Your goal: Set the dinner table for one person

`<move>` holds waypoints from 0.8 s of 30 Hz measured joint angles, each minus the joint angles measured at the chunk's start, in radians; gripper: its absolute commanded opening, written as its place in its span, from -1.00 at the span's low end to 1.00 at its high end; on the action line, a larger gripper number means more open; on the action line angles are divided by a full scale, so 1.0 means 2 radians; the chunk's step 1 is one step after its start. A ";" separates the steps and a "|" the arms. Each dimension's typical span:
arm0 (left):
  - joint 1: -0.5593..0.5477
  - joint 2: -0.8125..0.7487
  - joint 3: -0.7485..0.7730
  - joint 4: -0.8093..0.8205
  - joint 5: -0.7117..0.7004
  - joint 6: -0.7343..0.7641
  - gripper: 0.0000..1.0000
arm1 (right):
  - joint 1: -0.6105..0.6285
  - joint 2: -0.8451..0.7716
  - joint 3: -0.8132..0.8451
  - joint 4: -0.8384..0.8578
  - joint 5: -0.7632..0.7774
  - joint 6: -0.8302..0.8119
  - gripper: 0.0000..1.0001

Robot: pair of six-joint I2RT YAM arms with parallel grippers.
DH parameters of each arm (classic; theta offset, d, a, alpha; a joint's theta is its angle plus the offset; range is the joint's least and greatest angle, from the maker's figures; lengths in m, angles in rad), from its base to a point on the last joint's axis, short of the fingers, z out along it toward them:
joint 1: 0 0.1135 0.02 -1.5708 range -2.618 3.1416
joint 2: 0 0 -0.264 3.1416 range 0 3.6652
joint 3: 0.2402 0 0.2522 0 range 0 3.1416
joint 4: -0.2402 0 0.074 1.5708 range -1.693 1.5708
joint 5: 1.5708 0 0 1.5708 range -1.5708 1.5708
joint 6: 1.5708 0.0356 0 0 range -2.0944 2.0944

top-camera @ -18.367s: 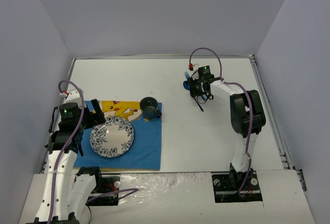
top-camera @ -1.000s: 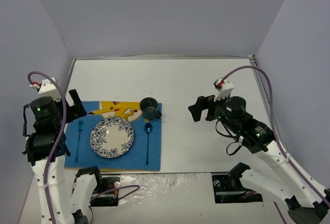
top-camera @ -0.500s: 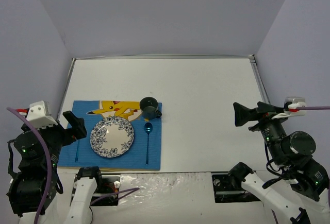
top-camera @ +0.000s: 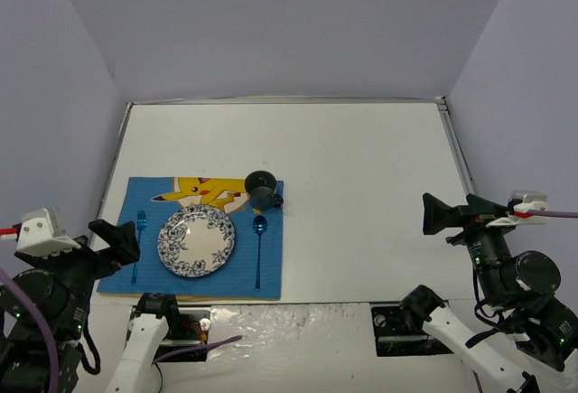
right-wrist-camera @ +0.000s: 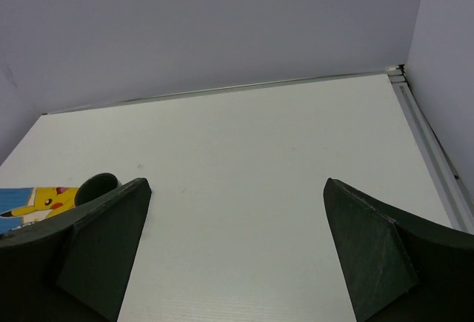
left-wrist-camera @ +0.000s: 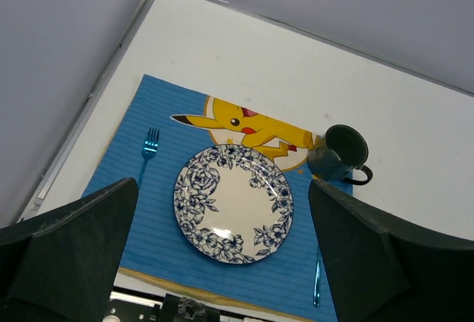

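The large white rectangular counter (top-camera: pixel 361 158) fills the view, its blue cloth placemat (top-camera: pixel 269 271) bearing floral china plate (top-camera: pixel 196 239), blue metal fork (top-camera: pixel 138 244), blue spoon (top-camera: pixel 258 248) and dark mug (top-camera: pixel 262 188), seemingly complete, so left end effector (top-camera: pixel 116 241) and right end effector (top-camera: pixel 442 215) hang wide, empty.

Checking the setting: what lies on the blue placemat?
A patterned plate, blue fork to its left, blue spoon to its right, dark mug at the far corner. Under the plate is hidden.

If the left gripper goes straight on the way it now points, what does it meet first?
Most likely the back wall; the way there passes above the plate, though depth is hard to judge.
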 measured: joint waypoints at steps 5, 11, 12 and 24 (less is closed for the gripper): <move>-0.014 -0.051 0.009 -0.033 -0.031 0.001 0.94 | 0.000 -0.009 -0.004 -0.005 0.011 -0.005 1.00; -0.023 -0.087 0.011 -0.080 -0.075 0.013 0.94 | 0.000 -0.017 -0.010 -0.005 0.024 -0.013 1.00; -0.025 -0.090 0.011 -0.086 -0.083 0.016 0.94 | 0.000 -0.017 -0.011 -0.005 0.026 -0.014 1.00; -0.050 -0.093 0.017 -0.116 -0.154 0.045 0.94 | 0.005 -0.017 -0.016 -0.005 0.042 -0.018 1.00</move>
